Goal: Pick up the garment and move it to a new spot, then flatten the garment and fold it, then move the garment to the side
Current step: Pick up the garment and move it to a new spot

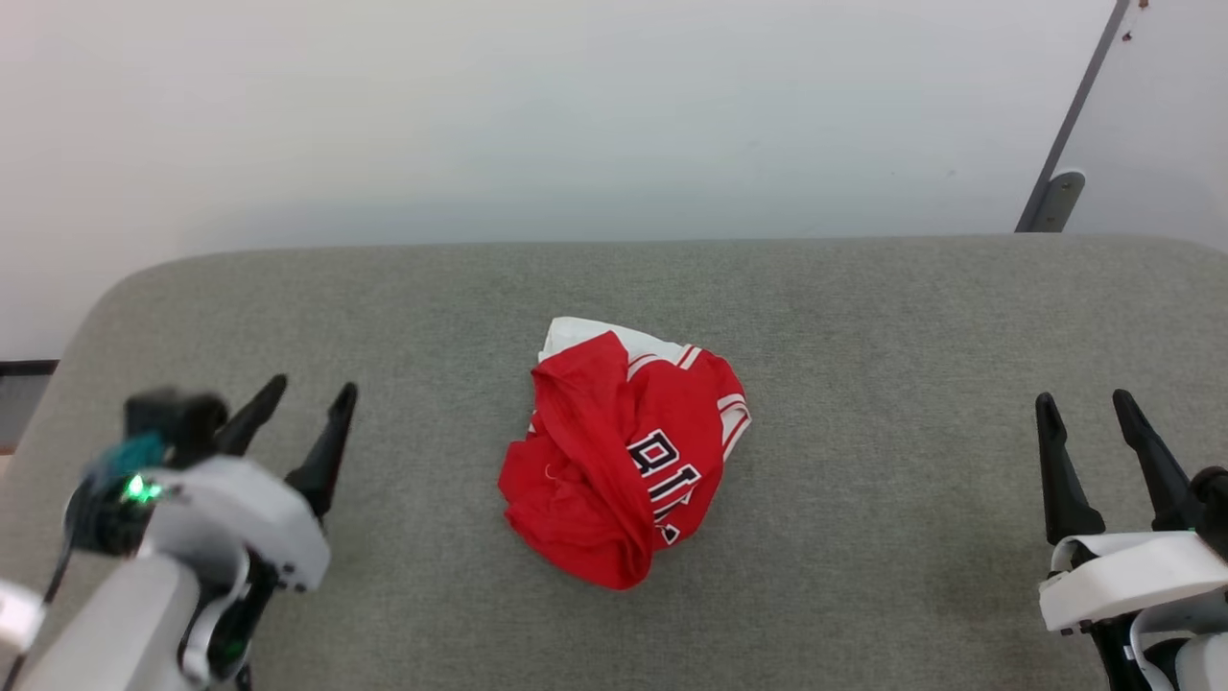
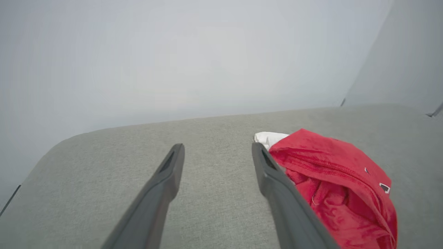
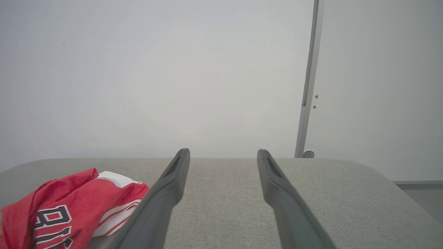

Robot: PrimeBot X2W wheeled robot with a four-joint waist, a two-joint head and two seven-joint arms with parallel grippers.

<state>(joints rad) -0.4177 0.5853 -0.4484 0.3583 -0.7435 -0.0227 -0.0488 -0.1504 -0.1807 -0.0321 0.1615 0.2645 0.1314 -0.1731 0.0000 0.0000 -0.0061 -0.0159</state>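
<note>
The garment (image 1: 619, 461) lies crumpled in a heap at the middle of the grey cushioned surface (image 1: 863, 326). It is red, with a white sleeve and striped trim at its far side and part of the black lettering showing. My left gripper (image 1: 307, 398) hovers open at the lower left, well apart from the heap. My right gripper (image 1: 1089, 403) stands open at the lower right, also clear of it. In the left wrist view the garment (image 2: 335, 183) lies just right of the open left gripper (image 2: 218, 148). The right wrist view has the garment (image 3: 69, 211) at its lower left, beside the open right gripper (image 3: 223, 154).
A pale wall rises behind the surface's rounded far edge. A grey metal post (image 1: 1070, 125) with a foot stands at the back right. Bare cushion stretches on both sides of the heap.
</note>
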